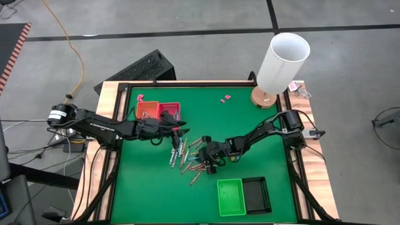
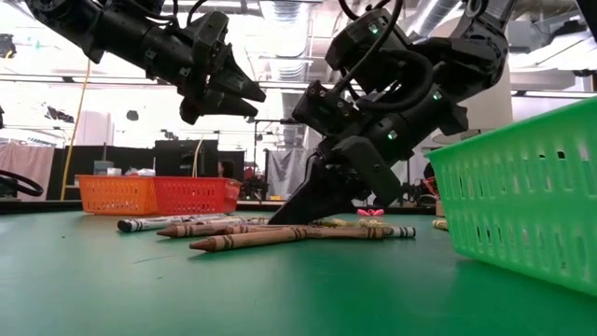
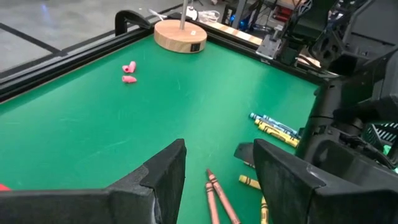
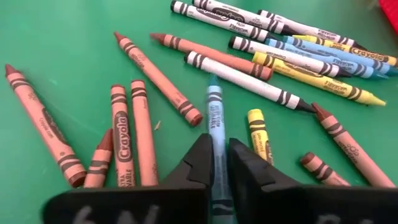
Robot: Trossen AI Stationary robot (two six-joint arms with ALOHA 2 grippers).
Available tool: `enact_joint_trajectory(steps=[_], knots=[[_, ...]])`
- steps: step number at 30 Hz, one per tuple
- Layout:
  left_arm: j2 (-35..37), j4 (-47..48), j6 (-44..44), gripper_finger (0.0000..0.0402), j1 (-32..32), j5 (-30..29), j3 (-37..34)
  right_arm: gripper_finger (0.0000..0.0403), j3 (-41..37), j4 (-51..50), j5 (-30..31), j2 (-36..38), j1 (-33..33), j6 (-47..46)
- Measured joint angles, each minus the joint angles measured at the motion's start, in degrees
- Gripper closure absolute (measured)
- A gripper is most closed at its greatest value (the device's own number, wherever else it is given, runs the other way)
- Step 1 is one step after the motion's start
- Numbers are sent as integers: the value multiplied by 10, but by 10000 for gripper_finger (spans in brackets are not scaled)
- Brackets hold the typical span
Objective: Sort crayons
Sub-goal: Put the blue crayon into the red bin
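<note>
Pinching the thin blue wax crayon (image 4: 214, 124) around its middle, your right hand (image 4: 217, 163) could tip or drop it lifting; left hand (image 3: 217, 171) hangs apart.

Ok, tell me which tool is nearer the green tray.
Right. The right tool is down in the crayons just above the green tray; the left tool hovers farther off.

High view straight down; low view level at table (image 2: 112, 280); wrist views close, sharing crayons (image 4: 242, 81).
</note>
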State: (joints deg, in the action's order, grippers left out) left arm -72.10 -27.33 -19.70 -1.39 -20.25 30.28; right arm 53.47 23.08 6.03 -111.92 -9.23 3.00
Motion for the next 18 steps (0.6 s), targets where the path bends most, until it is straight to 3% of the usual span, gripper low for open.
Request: enact_joint_trajectory(steps=[4,12,18], knots=[[0,-6,0,226,0,0,0,394,0,1,6,0,0,-7],[15,-51,4,226,0,1,0,399,-2,21,49,7,1,-17],[55,-71,26,226,0,11,0,399,-4,57,48,16,12,-32]])
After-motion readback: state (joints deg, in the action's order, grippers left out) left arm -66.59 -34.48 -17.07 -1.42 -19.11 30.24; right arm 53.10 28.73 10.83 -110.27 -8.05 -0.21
